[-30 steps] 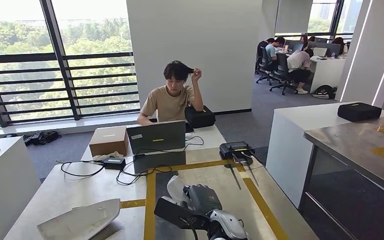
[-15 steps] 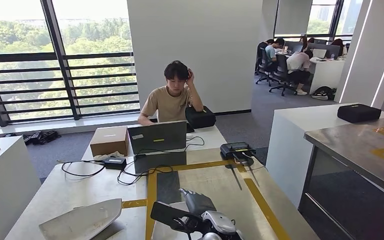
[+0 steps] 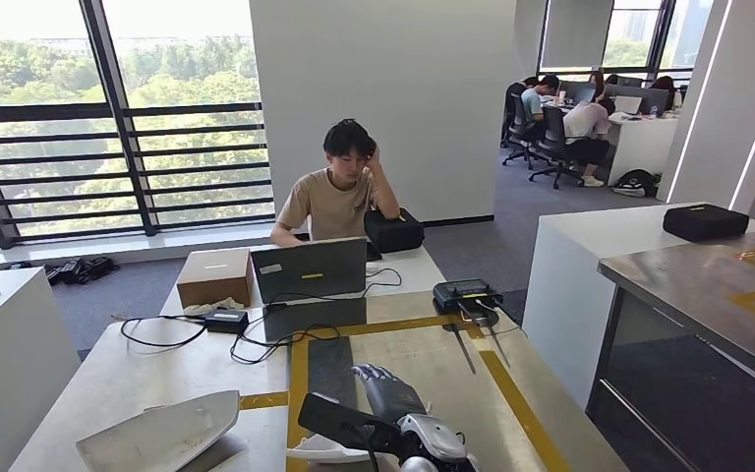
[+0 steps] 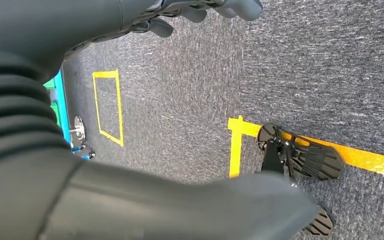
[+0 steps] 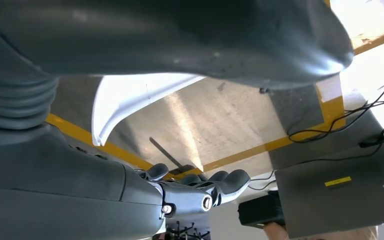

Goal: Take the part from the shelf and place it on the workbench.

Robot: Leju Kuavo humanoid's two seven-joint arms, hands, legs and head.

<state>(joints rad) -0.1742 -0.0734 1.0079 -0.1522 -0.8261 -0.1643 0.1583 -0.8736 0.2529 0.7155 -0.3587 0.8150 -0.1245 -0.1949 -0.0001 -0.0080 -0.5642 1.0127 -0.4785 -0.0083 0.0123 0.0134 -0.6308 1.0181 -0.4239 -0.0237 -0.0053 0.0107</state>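
Right hand [image 3: 393, 398] low over workbench [image 3: 423, 349], white part [image 3: 319, 452] lying on bench beneath it; whether fingers grasp part, cannot tell. Left hand [image 4: 200, 10] hangs over carpet, fingers loosely curled, holding nothing.

head high over workbench [image 3: 157, 364], wrists close, left floorward

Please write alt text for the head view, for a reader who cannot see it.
The robot's right hand rests on a white part on the metal workbench, inside a yellow tape outline. Another white part lies to the left, and a person sits behind a laptop at the far end.
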